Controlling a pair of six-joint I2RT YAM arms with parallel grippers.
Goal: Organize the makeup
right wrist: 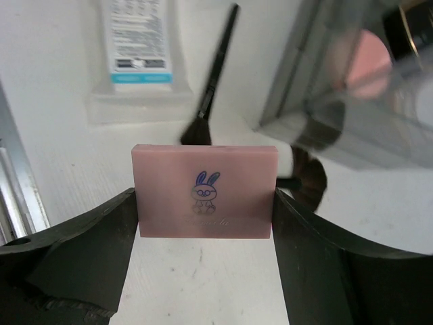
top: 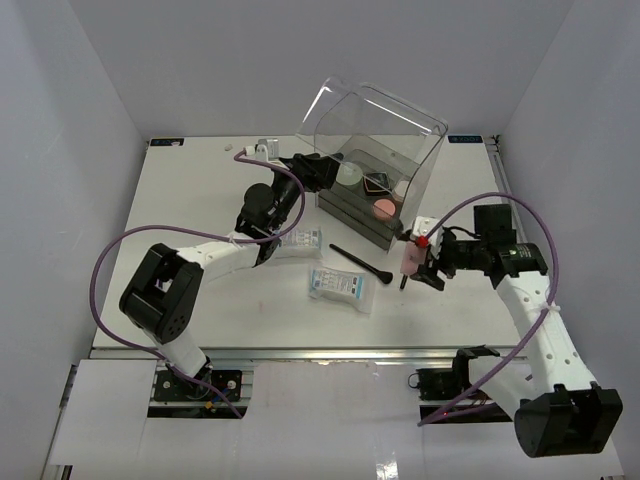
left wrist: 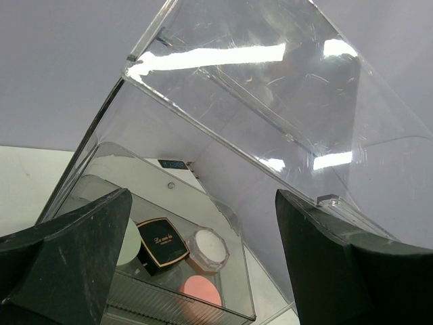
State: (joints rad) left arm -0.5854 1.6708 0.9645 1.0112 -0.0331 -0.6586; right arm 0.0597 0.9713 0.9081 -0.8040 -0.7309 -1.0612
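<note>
Right claw: clenched on the pink square puff, clear box just ahead. Left claw: released, wide, beneath the box's raised lid. Stowing step, likely; next, carry the puff over the rim and let go.

Held item: pink square puff with a blue bunny print, flat face towards the lens, clamped at its two side edges between the black fingers of the right claw, white worktop below. Behind it on the worktop: a thin black brush lying lengthwise, bristles nearest the puff; a white-blue sachet just left of the brush handle; a dark fan-shaped brush head, blurred, showing past the puff's right edge. Upper right: a corner of the clear box, grey-framed, with a round pink puff blurred inside; far left: a metal rail.
</note>
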